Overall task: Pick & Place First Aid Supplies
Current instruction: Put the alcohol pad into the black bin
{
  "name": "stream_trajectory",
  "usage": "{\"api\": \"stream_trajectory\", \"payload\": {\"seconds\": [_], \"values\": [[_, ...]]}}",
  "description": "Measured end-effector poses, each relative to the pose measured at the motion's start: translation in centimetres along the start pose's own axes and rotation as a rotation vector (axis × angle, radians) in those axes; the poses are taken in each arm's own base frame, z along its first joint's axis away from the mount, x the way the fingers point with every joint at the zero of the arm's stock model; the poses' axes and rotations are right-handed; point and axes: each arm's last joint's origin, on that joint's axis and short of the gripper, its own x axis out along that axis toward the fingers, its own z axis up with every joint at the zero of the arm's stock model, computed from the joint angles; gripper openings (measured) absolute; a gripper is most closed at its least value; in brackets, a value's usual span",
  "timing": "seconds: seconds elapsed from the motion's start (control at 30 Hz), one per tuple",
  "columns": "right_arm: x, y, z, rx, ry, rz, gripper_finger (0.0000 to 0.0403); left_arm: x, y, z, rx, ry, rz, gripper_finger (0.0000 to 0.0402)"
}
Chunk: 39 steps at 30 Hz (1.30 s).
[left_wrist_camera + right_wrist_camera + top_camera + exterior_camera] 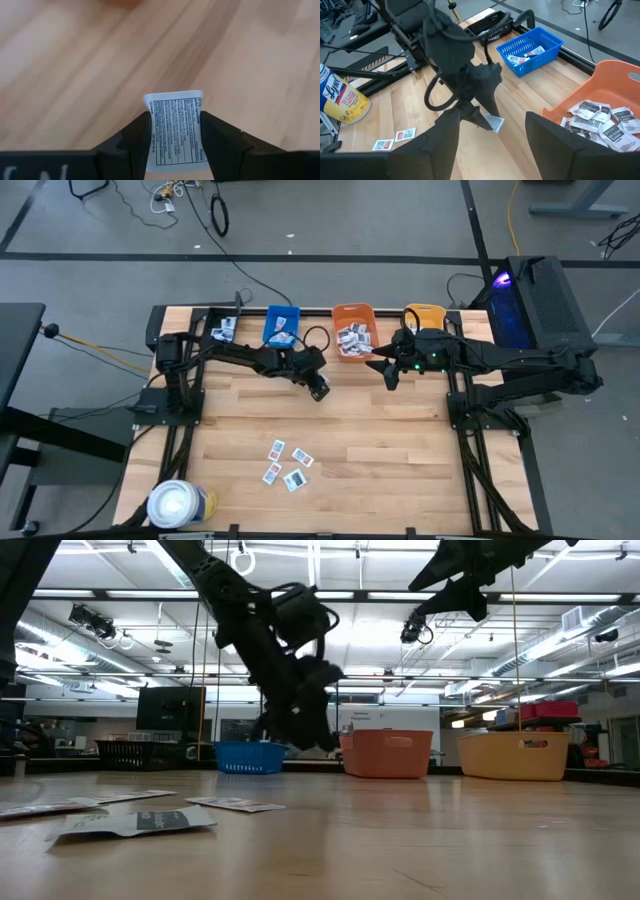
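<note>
From above, the left gripper (pixel 318 388) hangs over the butcher-block table (pixel 400 450) just in front of the blue bin (pixel 281 325) and the orange bin (pixel 352 328), its fingers clamped on a small white packet (pixel 322 393); the right gripper (pixel 389 377) hovers beside the orange bin with its fingers apart and nothing between them; the orange bin holds a heap of white packets, the blue bin a few, and the yellow bin (pixel 425 315) is mostly hidden by the right arm; four loose packets (pixel 285 464) lie flat near the table's front, and a white-lidded yellow canister stands at the front left corner.

At table height, the three plastic bins line the far edge, the blue one (pixel 248 756) of open mesh, the orange (pixel 387 752) and yellow (pixel 520 754) smooth-walled; thin flat packets (pixel 135 823) lie in the foreground on the pale wood.

In the left wrist view, the dark fingers (pixel 131 142) pinch the packet (pixel 176 131) by its long edges; it is white, rectangular, with fine blue print in a box.

In the right wrist view, the right arm's own fingers (pixel 440 137) stand wide apart; beyond them the left gripper (pixel 487 117) holds the packet (pixel 493 122) above the wood; the blue bin (pixel 531 50) holds a few packets, the orange bin (pixel 570 107) many crinkled ones.
</note>
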Motion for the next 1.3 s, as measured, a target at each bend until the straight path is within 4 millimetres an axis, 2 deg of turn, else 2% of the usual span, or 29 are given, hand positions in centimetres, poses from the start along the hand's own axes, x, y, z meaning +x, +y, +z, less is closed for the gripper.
{"api": "stream_trajectory", "payload": {"seconds": [0.27,0.57,0.87,1.07,1.3], "values": [[0.0,0.2,-0.1,-0.003,0.003,0.007,0.0229,-2.0,-1.1,3.6,0.102,0.029,0.025,0.0169],[0.0,0.2,-0.1,-0.005,0.003,0.010,0.0229,-4.6,0.7,6.9,0.129,0.116,0.110,0.0170],[0.0,0.2,-0.1,-0.045,0.000,0.010,0.0229,-6.4,2.6,6.2,0.144,0.265,0.216,0.0170],[0.0,0.3,0.0,-0.052,-0.011,0.015,0.0229,-9.5,3.0,6.7,0.174,0.216,0.312,0.0170],[0.0,0.4,0.4,-0.045,-0.051,0.031,0.0229,-13.3,5.4,7.3,0.138,0.184,0.441,0.0170]]}}
